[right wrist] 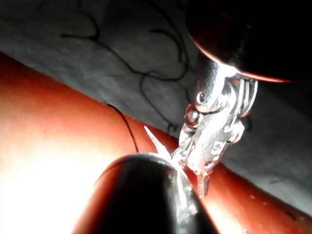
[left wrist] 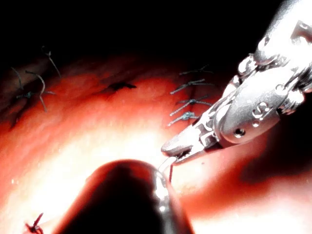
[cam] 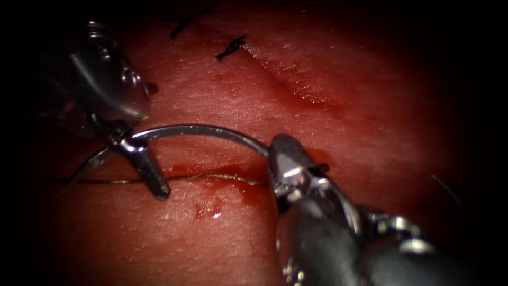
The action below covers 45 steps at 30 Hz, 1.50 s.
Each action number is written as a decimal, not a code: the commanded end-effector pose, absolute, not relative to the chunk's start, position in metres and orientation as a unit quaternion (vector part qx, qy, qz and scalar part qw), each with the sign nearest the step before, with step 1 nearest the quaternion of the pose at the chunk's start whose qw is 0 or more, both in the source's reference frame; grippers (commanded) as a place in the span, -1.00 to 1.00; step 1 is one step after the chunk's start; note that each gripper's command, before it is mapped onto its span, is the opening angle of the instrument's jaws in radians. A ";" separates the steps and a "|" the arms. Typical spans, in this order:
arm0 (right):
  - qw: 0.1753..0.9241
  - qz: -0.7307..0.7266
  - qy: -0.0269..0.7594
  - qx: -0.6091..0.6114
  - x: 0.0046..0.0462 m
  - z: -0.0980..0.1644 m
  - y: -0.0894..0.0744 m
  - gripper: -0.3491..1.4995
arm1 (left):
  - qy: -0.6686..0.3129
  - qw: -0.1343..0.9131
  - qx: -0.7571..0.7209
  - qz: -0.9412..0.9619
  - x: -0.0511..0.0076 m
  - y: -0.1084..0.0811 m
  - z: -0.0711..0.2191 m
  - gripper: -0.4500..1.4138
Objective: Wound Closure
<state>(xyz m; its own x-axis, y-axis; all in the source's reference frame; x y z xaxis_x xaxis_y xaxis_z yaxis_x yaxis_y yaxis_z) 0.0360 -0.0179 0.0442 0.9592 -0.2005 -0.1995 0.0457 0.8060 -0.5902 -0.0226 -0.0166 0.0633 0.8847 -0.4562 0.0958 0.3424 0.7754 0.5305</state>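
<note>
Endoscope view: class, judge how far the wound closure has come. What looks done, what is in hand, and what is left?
Done: knotted stitches with cut ends sit at the far end of the cut. In hand: the needle looks clear of the tissue. The left tool has its jaws open at it near the tip, the right tool grips it near the tail. The thread lies across the tissue. Left: the cut still gapes unstitched nearer the tools, with red fluid close by.

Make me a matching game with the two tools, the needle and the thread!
Things:
1. left tool
2. right tool
3. needle
4. thread

States:
A. lies across the tissue below the needle
B. has open jaws at the needle near its left end
C. arches above the tissue between both tools
D. grips the needle at its right end

Pairs: 1-B, 2-D, 3-C, 4-A
</note>
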 end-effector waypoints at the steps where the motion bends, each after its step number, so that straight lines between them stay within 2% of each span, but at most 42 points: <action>1: 0.941 -0.065 0.127 -0.306 0.0369 0.044 -0.018 -1.00 | -0.112 0.935 0.259 -0.214 -0.0231 -0.016 0.064 0.51; 4: 0.941 -0.067 0.127 -0.307 0.0372 0.045 -0.018 -1.00 | -0.113 0.934 0.263 -0.215 -0.0226 -0.016 0.063 0.51; 7: 0.940 -0.068 0.129 -0.308 0.0374 0.044 -0.018 -1.00 | -0.111 0.934 0.261 -0.217 -0.0226 -0.016 0.063 0.39; 14: 0.940 -0.067 0.129 -0.309 0.0373 0.044 -0.018 -1.00 | -0.114 0.932 0.267 -0.215 -0.0226 -0.016 0.063 -0.21; 15: 0.940 -0.067 0.128 -0.309 0.0373 0.044 -0.018 -1.00 | -0.116 0.931 0.272 -0.215 -0.0226 -0.016 0.063 -0.37; 17: 0.940 -0.067 0.128 -0.309 0.0373 0.044 -0.018 -1.00 | -0.117 0.930 0.274 -0.214 -0.0225 -0.016 0.062 -0.91; 18: 0.940 -0.067 0.128 -0.309 0.0373 0.044 -0.018 -1.00 | -0.123 0.928 0.287 -0.205 -0.0224 -0.016 0.062 -1.00; 25: 0.942 -0.053 0.131 -0.304 0.0372 0.044 -0.018 -1.00 | -0.137 0.930 0.295 -0.174 -0.0216 -0.016 0.062 -1.00; 27: 0.949 -0.029 0.138 -0.283 0.0372 0.044 -0.018 -0.25 | -0.147 0.930 0.286 -0.180 -0.0216 -0.016 0.062 -1.00; 28: 0.953 -0.023 0.137 -0.271 0.0370 0.044 -0.017 0.29 | -0.150 0.930 0.283 -0.182 -0.0216 -0.016 0.062 -1.00; 29: 0.954 0.001 0.139 -0.264 0.0369 0.044 -0.017 0.73 | -0.155 0.929 0.281 -0.184 -0.0216 -0.016 0.062 -1.00; 30: 0.955 0.017 0.136 -0.264 0.0368 0.044 -0.016 0.87 | -0.159 0.929 0.279 -0.184 -0.0216 -0.016 0.062 -1.00; 34: 0.947 0.036 0.136 -0.288 0.0364 0.043 -0.016 0.98 | -0.170 0.926 0.275 -0.193 -0.0217 -0.016 0.062 -1.00; 45: 0.921 0.085 0.255 -0.282 0.0331 0.041 -0.017 0.94 | -0.266 0.899 0.235 -0.256 -0.0208 -0.014 0.063 -1.00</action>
